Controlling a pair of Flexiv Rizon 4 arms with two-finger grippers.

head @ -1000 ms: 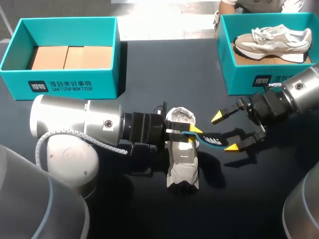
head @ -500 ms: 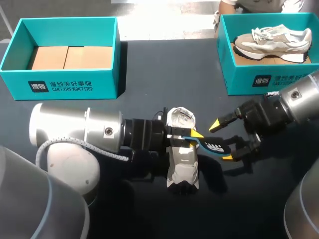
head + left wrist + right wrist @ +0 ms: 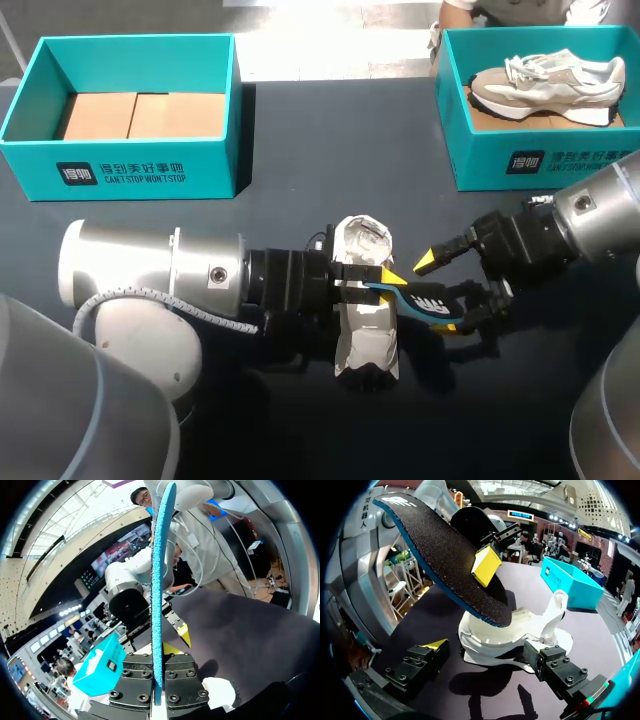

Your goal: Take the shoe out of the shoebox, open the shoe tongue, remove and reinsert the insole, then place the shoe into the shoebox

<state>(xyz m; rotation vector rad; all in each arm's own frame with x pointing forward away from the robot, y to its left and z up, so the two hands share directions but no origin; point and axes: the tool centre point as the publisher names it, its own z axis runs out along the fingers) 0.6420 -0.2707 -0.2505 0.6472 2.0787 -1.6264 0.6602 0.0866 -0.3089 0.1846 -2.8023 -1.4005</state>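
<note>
A white shoe [image 3: 366, 335] lies on the dark table, toe toward the near edge. Just above it my left gripper [image 3: 368, 277] is shut on a blue-edged black insole [image 3: 420, 296], which sticks out to the right. In the left wrist view the insole [image 3: 157, 590] stands edge-on, clamped between the fingers of the left gripper [image 3: 157, 687]. My right gripper [image 3: 441, 294] is open, with the insole's free end above its yellow tips. In the right wrist view the insole [image 3: 445, 555] hangs over the shoe [image 3: 520, 635], ahead of the open right gripper [image 3: 490, 667].
A teal shoebox [image 3: 130, 170] with cardboard inside stands at the back left. A second teal shoebox [image 3: 480, 140] at the back right holds another pale shoe [image 3: 550, 85].
My right gripper has moved left, and its open fingers now stand below the insole's free end. The left gripper has kept hold of the insole and barely shifted.
</note>
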